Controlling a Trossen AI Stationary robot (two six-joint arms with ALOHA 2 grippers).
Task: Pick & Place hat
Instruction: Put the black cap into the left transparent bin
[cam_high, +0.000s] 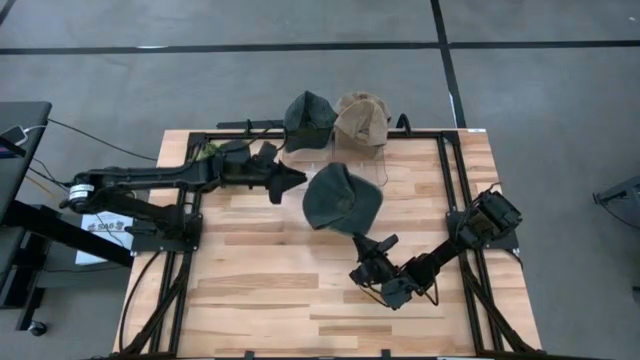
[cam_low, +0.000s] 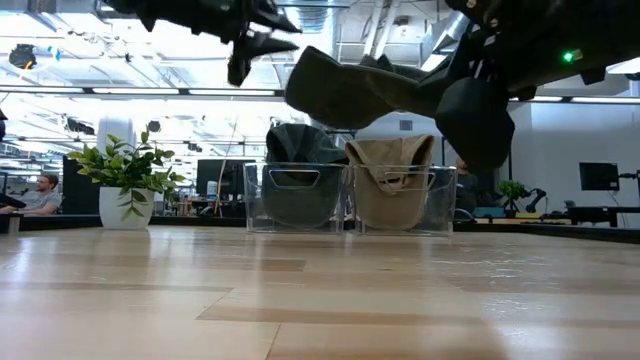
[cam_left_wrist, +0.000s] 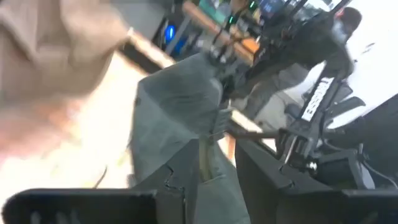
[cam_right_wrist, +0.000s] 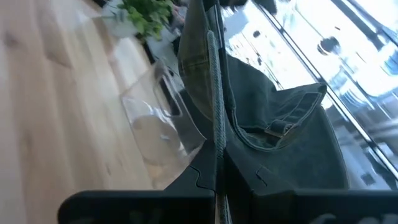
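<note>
Matt green cloth hat (cam_high: 342, 197); smooth pale wood table (cam_high: 270, 280); clear plastic bins (cam_low: 298, 196).

A hat (cam_high: 342, 198) hangs above the table (cam_high: 270, 290) between both grippers, with two hats (cam_high: 309, 116) in bins (cam_low: 297, 197) behind it.

We see two matte black jointed arms, each ending in flat black fingers (cam_right_wrist: 205, 180) with notched inner edges; one arm link carries white lettering, another a green light.
</note>
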